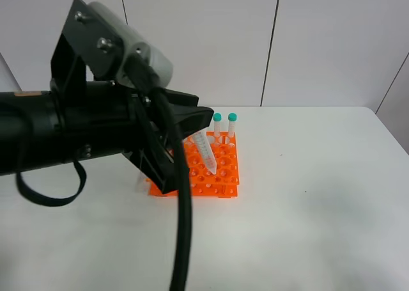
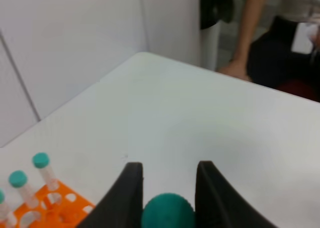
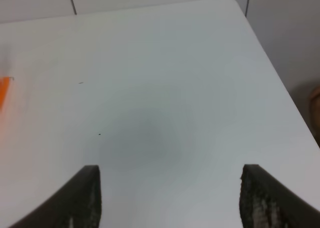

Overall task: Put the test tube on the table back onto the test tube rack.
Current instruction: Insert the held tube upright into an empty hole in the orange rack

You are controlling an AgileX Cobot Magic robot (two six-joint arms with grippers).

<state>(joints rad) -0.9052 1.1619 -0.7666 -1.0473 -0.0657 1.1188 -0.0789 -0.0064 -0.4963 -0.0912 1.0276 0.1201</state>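
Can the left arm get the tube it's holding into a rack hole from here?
Probably yes: the left gripper is shut on the test tube, which hangs tilted, tip over open holes of the test tube rack; the standing tubes sit at the back.

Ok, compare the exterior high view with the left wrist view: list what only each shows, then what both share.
Only the exterior high view: the left arm and the test tube with its clear body tilted, pointed tip down at the top of the test tube rack. Only the left wrist view: the tube's teal cap clamped between the fingers of the left tool, and a person beyond the far edge of the table. Both: the orange rack, teal-capped tubes standing in it, and the white table.
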